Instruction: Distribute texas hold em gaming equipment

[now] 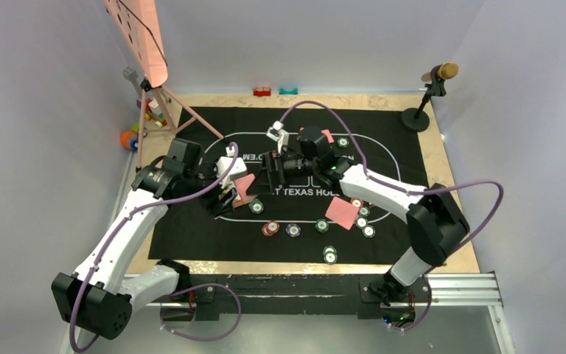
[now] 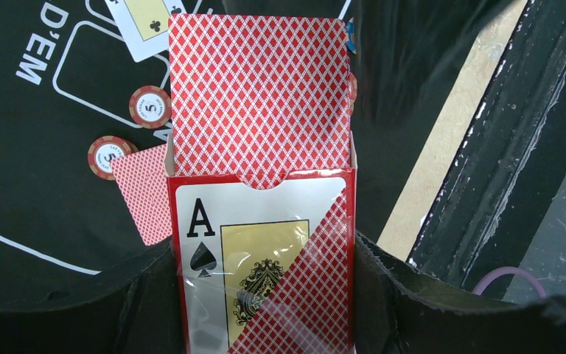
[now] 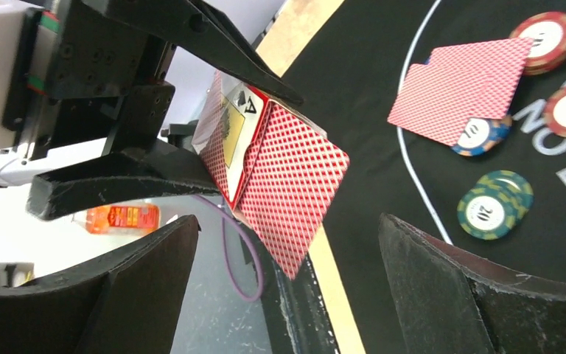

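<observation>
Mid-deal, I'd judge. L gripper [image 2: 265, 251] pinches card box [image 2: 214, 214], deck [image 2: 259, 96] poking out the top. R gripper [image 3: 287, 221] is spread wide facing it, holding nothing. Few cards [image 1: 341, 212] & chips [image 1: 292, 229] already on black mat [image 1: 191, 228]; most of deck undealt. Wood table [image 1: 442, 147], pale walls [image 1: 302, 37], mic stand [image 1: 431, 96] far R.
</observation>
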### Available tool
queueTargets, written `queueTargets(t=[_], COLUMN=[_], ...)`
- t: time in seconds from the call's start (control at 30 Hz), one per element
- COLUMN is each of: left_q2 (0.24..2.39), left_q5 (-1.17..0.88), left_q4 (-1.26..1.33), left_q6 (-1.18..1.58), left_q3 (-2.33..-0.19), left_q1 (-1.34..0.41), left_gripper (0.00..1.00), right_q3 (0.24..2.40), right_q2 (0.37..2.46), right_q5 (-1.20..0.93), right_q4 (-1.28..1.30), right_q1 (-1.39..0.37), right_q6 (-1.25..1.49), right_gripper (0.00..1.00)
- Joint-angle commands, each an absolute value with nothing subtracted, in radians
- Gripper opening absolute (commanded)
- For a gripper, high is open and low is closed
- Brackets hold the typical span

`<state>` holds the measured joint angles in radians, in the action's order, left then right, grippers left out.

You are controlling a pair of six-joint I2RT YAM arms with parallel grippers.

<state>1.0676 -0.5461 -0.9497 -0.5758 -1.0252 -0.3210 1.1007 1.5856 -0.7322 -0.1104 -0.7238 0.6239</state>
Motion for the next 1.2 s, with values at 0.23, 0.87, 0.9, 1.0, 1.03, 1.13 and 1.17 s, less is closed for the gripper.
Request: queueTargets(t=[0.23,0.87,0.9,1.0,1.03,1.13,1.17], left_q2=[1.055,1.019,1.017,1.014,1.015,1.013,1.014], left_q5=[-0.58,-0.583,-0.582,-0.578,-0.575,-0.571,-0.571], left_q4=[-0.91,-0.913,-0.914,-0.914,-0.915,-0.916,-0.916], left_q6=[-0.557,-0.549,-0.55,-0.553,-0.554,-0.559,-0.558], left_q3=[-1.075,-1.067,-1.066,-1.066,-1.066,-1.063,-1.063], left_q1=[-0.313,-0.313,-0.313,-0.313,-0.313,-0.313,-0.313], left_gripper=[0.0,0.0,0.0,0.0,0.0,0.0,0.0], right_q3=[1.199,1.103,1.102,1.088,1.081,1.055,1.048], right_q2=[1.748,1.754,1.751,1.731,1.722,1.684,1.672], right_q5=[-0.847,-0.87,-0.87,-0.871,-0.872,-0.872,-0.871], right_q4=[-0.297,-0.404,-0.398,-0.392,-0.389,-0.386,-0.382], right_q1=[-0.761,-0.693,-0.691,-0.673,-0.667,-0.644,-0.638], right_q6=[0.772,0.864,0.862,0.856,0.855,0.852,0.85], right_gripper=[0.99,0.6,0.59,0.56,0.56,0.49,0.47])
